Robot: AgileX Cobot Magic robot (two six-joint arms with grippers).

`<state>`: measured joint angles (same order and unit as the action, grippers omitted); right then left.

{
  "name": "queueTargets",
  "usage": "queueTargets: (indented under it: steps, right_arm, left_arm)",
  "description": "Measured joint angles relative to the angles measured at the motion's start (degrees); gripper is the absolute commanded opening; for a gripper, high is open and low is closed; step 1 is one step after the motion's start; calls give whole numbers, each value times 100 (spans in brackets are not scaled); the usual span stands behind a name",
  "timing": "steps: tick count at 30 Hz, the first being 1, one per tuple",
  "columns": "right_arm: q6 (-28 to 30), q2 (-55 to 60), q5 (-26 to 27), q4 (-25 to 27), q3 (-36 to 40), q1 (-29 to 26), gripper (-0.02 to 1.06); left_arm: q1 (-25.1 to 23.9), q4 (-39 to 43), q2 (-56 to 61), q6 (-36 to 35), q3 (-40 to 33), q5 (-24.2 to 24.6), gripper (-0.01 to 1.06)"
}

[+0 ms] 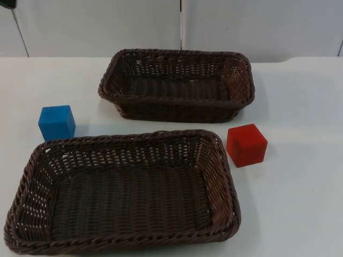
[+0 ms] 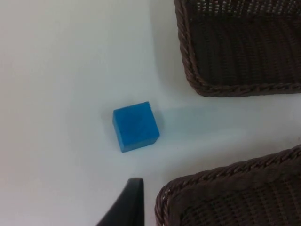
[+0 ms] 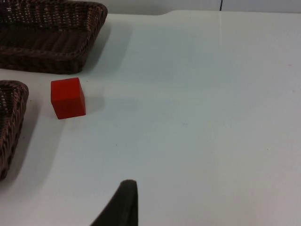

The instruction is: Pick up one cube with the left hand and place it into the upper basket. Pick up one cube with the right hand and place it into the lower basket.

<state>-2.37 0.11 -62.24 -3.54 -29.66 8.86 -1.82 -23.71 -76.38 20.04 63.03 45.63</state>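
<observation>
Layout: two brown wicker baskets lie on the white table (image 1: 300, 214), the upper basket (image 1: 177, 53) toward the grey wall (image 1: 257, 27), the lower basket (image 1: 32, 176) nearer the camera. Both hold nothing yet. The blue cube (image 1: 56, 122) sits on the table just beside the lower basket's far left corner; the red cube (image 1: 246, 144) sits just off its far right corner, between the two baskets. Reading: each cube lies on the side of the arm meant to take it, blue for my left, red for my right, so neither arm should need to cross over.

Left gripper (image 2: 129, 202): hangs above the table, aimed down near the blue cube, which lies just ahead of the one black fingertip I can see. Not touching it. I cannot tell whether my fingers are spread or pressed together.

Right gripper (image 3: 124, 205): above bare table, well apart from the red cube, looking along the surface toward it. Finger state likewise unknown.

Neither cube is lifted; both picks remain to be done.
</observation>
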Motion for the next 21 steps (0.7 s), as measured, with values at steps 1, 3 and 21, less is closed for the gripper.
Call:
queueTargets:
  steps: [1, 3, 21]
  right_arm:
    - [0, 0, 0, 0, 0, 0, 105]
    - [0, 0, 0, 0, 0, 0, 105]
    - [0, 0, 0, 0, 0, 0, 105]
  left_arm:
    - [81, 0, -132, 23, 69, -15, 105]
    - [241, 0, -410, 47, 195, -90, 105]
    - [838, 797, -2133, -901, 437, -1408, 105]
